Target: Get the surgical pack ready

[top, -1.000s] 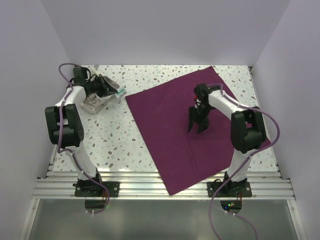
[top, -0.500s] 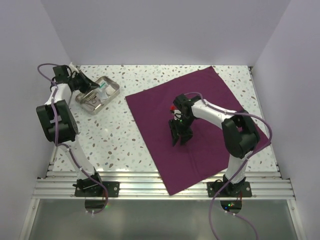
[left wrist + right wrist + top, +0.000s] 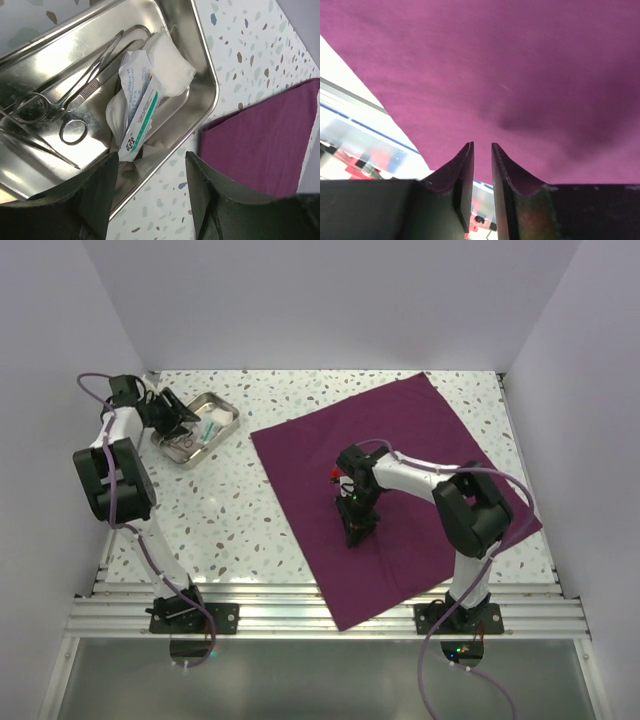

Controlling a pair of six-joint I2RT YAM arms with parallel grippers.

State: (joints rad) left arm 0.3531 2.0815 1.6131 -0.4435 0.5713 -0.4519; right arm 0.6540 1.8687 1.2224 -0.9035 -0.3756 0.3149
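Observation:
The surgical pack (image 3: 430, 440) is a deep purple cloth spread flat as a wide sheet on the right half of the table. My right gripper (image 3: 358, 528) points down over its left-centre part. In the right wrist view its jaws (image 3: 482, 145) stand open by a narrow gap with nothing between them, and the cloth (image 3: 495, 60) fills most of the picture. My left gripper (image 3: 177, 418) is at the far left by a steel tray (image 3: 228, 418). Its jaws (image 3: 151, 157) are open wide on either side of the tray's rim (image 3: 210, 75), holding nothing. A corner of the cloth (image 3: 260, 145) shows beyond.
The tray holds forceps (image 3: 75, 100), white gauze (image 3: 170, 70) and a white-and-green packet (image 3: 140, 120). Speckled tabletop (image 3: 230, 510) lies between tray and cloth. White walls close in the left, back and right. An aluminium rail (image 3: 320, 615) runs along the near edge.
The left gripper has let go of the white-and-green packet, now lying in the tray, and opened wide. The right gripper moved left and nearer across the cloth while its jaws narrowed.

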